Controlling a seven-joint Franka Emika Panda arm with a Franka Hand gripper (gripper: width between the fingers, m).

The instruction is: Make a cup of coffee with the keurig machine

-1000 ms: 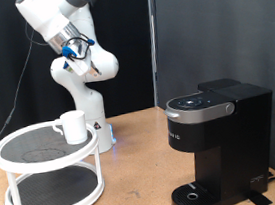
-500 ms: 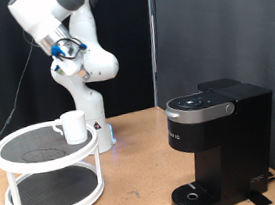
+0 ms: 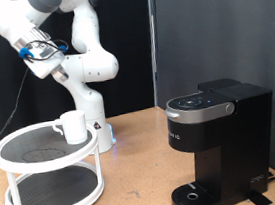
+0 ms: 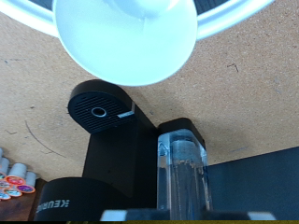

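- Exterior view: the gripper point(image 3: 37, 52) hung high against a black curtain point(image 3: 208, 23); its finger spread could not be told. The cup point(image 3: 73, 126) sat on a white two-tier stand point(image 3: 12, 148); the keurig machine point(image 3: 218, 143) stood well apart on the wooden table point(image 3: 137, 183).
- Wrist view: the cup point(image 4: 126, 37) and keurig machine point(image 4: 131, 159) showed over the tan tabletop.

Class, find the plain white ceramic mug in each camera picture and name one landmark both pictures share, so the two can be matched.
Exterior view: the plain white ceramic mug stands on the top shelf of the white two-tier round rack, at the exterior view's left.
Wrist view: the mug is seen from above, its open mouth a large pale circle.
Shared landmark: the black boxy Keurig coffee maker, its drip base showing in the wrist view.
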